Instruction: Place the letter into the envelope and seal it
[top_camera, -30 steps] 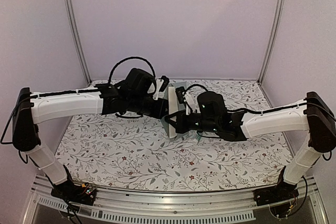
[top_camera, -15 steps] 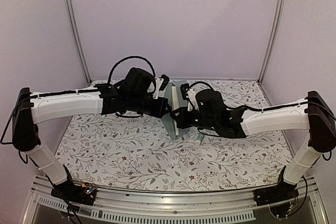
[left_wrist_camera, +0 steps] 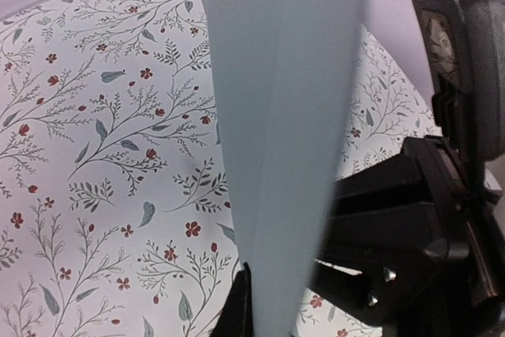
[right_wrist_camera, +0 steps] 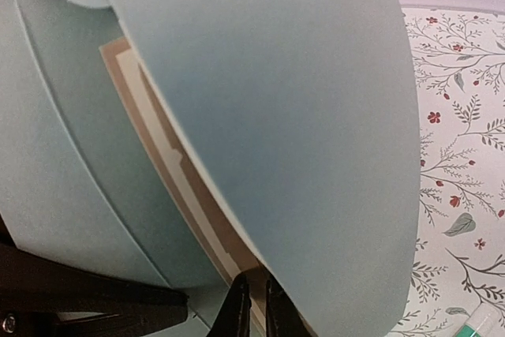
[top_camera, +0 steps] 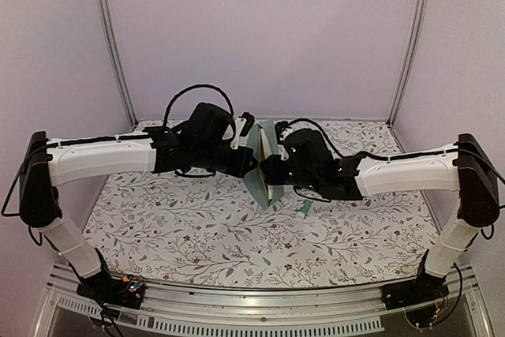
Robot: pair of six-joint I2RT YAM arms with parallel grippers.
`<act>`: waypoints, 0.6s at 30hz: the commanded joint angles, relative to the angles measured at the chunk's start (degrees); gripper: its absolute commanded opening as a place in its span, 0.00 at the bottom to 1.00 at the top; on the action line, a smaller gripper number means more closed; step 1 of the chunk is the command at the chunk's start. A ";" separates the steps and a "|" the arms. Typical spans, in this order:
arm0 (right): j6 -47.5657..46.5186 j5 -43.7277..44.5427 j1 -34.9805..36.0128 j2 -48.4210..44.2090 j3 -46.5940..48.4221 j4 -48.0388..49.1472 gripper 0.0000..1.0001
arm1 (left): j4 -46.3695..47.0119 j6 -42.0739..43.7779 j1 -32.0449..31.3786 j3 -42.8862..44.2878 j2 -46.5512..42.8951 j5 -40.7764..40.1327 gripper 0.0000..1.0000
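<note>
Mid-bench is crowded. The left pincer (top_camera: pixel 252 160), clamped on the envelope (top_camera: pixel 263 165), meets the right pincer (top_camera: pixel 273 177) nose to nose, with the envelope standing on edge between them, so we see no straight pass there. The envelope mouth gapes toward the right wrist, but the letter (right_wrist_camera: pixel 189 195) fills the slot. A glue stick (top_camera: pixel 304 207) lies on the bench (top_camera: pixel 181 234) just under the right forearm. Both arms bar the middle from side to side. The near half of the bench is open. Frame posts (top_camera: pixel 110 45) and walls shut in the back and flanks.
</note>
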 commanded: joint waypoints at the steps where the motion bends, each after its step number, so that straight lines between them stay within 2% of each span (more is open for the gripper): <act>1: 2.91 5.26 -1.32 1.25 2.39 -2.79 0.10 | 0.31 0.57 -1.43 0.00 0.97 -0.20 0.00; 4: 0.84 0.25 -1.35 0.72 2.53 -1.08 0.13 | -0.46 0.76 -1.26 0.36 0.94 -2.96 0.00; 6: -4.62 -8.19 -1.35 -0.32 1.90 1.20 0.20 | -0.84 1.30 -0.49 0.75 1.19 -4.27 0.00; 10: -11.21 -22.48 -1.45 -5.56 -0.25 1.69 0.47 | -1.07 2.94 1.43 1.46 1.88 -3.69 0.00; 14: -12.64 -23.59 -4.80 -12.94 -5.56 0.04 0.66 | -1.03 5.16 2.86 0.96 0.74 -0.72 0.00; 18: -11.62 -26.84 -12.41 -21.15 -13.60 0.19 0.86 | -0.36 7.87 3.15 -0.07 -1.38 4.25 0.00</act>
